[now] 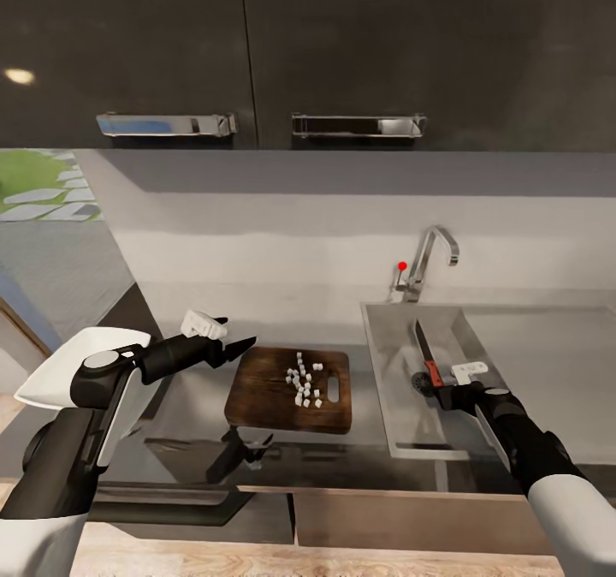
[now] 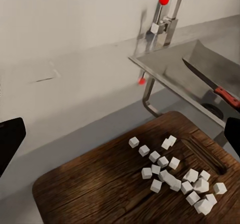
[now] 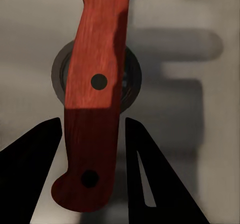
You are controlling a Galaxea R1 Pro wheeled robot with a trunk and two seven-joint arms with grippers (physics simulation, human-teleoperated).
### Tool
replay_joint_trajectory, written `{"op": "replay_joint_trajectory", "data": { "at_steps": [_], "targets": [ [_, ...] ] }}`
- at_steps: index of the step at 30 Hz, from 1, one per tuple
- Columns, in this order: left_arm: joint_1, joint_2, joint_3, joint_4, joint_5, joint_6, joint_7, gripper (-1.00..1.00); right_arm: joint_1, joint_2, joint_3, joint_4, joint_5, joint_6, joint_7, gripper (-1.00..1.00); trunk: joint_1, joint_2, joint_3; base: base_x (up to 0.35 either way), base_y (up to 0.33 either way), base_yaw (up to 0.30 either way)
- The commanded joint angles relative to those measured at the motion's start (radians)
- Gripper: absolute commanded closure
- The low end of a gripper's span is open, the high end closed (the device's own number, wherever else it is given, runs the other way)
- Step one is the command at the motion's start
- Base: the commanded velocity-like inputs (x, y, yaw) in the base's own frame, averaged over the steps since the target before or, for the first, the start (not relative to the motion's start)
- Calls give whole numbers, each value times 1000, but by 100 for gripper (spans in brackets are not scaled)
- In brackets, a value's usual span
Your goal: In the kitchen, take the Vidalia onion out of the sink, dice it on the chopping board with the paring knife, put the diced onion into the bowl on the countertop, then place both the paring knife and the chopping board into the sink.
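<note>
Over the sink [image 1: 402,406], the right gripper [image 1: 442,386] has the paring knife [image 1: 427,356] handle between its fingers, though contact is unclear. Left of the sink, white diced onion [image 1: 304,382] lies on the chopping board [image 1: 274,401]. Beyond the board's left edge, the left gripper [image 1: 229,337] hovers, jaws spread, empty, with the bowl [image 1: 60,378] farther left.

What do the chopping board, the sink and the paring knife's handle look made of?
Chopping board: dark brown wood, matt, with visible grain. Sink: brushed grey steel by its dull sheen. Paring knife handle: red-orange, probably stained wood or composite, with faint grain and three dark rivets.
</note>
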Motion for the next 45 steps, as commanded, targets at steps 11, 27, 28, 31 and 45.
{"op": "replay_joint_trajectory", "data": {
  "at_steps": [11, 27, 28, 31, 45],
  "targets": [
    [-1, 0, 2, -1, 4, 8, 0, -100, -1, 1, 1, -3, 9, 5, 6, 100, 1, -2, -14, 66, 0, 0],
    [-1, 2, 3, -2, 4, 8, -1, -100, -1, 3, 1, -3, 9, 5, 6, 100, 1, -2, -26, 7, 0, 0],
    [-1, 2, 3, -2, 4, 8, -1, -100, -1, 3, 1, -3, 9, 5, 6, 100, 1, -2, -26, 0, 0, 0],
    [-1, 2, 3, -2, 4, 8, 0, -100, -1, 3, 1, -3, 9, 5, 6, 100, 1, -2, -29, 0, 0, 0],
    [-1, 2, 1, -1, 4, 8, 0, -100, -1, 3, 1, -3, 9, 5, 6, 100, 1, -2, -51, 0, 0, 0]
  ]
}}
